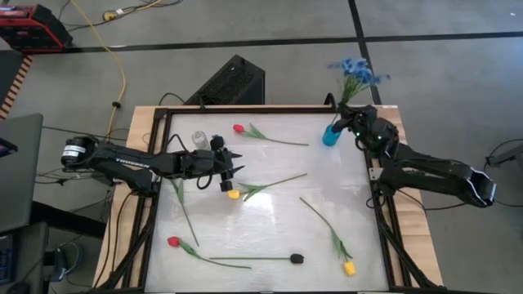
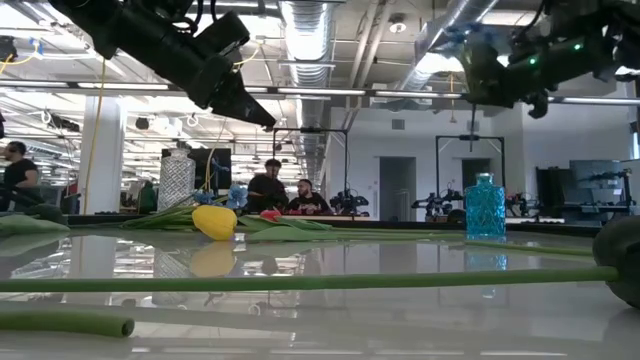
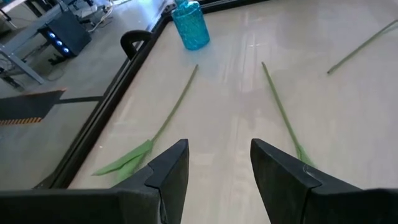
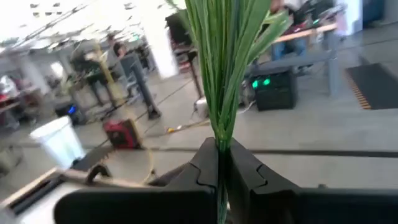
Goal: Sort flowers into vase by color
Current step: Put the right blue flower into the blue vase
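Seating the blue sprig (image 1: 356,75) in the blue vase (image 1: 330,135) was the step in hand, we judged: the right gripper (image 1: 357,122) was clamped shut on the bundled green stems, holding them over the vase at the table's far right corner, blossoms sticking out past the far edge. We couldn't tell whether the stem ends were already inside the vase mouth. Next move called for lowering the stems straight down into the neck, then releasing without tipping the vase, which stood close to the frame (image 1: 245,109). The left gripper (image 1: 230,171) hung partly open and empty above the table near its left edge, just over a yellow tulip (image 1: 234,194); that looked like the next pick. Still loose on the white tabletop (image 1: 270,220): a red tulip (image 1: 239,128) by the far edge, another red tulip (image 1: 173,242) near the near left corner, the black-headed flower (image 1: 297,258) at the near edge, a second yellow tulip (image 1: 349,267) near the near right corner. A clear vase (image 1: 198,139) stood far left. Beyond the table: open workshop, people (image 2: 285,195) seated at benches, cables and a black case (image 1: 229,82) on the floor.
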Controlling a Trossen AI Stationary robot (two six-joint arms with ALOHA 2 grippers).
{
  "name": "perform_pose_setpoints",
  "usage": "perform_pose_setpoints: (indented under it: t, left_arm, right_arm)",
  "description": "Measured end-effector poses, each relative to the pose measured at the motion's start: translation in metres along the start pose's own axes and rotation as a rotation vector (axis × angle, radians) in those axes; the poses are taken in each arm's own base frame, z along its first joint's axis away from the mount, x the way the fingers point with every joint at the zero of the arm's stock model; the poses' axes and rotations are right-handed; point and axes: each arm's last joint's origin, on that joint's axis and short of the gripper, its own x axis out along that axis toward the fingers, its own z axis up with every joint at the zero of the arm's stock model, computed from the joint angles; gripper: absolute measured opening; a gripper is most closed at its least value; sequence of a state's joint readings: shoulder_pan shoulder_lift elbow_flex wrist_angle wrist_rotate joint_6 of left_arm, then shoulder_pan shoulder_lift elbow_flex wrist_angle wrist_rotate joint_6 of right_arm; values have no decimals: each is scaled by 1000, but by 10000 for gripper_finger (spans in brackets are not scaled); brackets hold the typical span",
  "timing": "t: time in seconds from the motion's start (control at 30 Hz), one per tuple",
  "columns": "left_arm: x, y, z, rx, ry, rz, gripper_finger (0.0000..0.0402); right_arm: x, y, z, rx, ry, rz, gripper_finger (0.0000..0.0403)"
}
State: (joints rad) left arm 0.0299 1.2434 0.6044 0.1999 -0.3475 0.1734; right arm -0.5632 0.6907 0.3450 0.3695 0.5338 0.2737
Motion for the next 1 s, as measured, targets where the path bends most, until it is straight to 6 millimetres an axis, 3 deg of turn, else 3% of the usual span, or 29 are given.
perform_pose_setpoints:
  t: [0.27,0.87,1.0]
  left_arm:
    - [0,1,-2,-26,20,1,163]
    - [2,5,-4,-36,34,13,163]
    - [2,5,-4,-36,35,13,163]
  right_arm:
    - [-1,-7,-12,-107,-2,-92,35]
    - [-1,-14,-38,-110,62,-135,36]
    - [0,-13,-33,-94,17,-128,36]
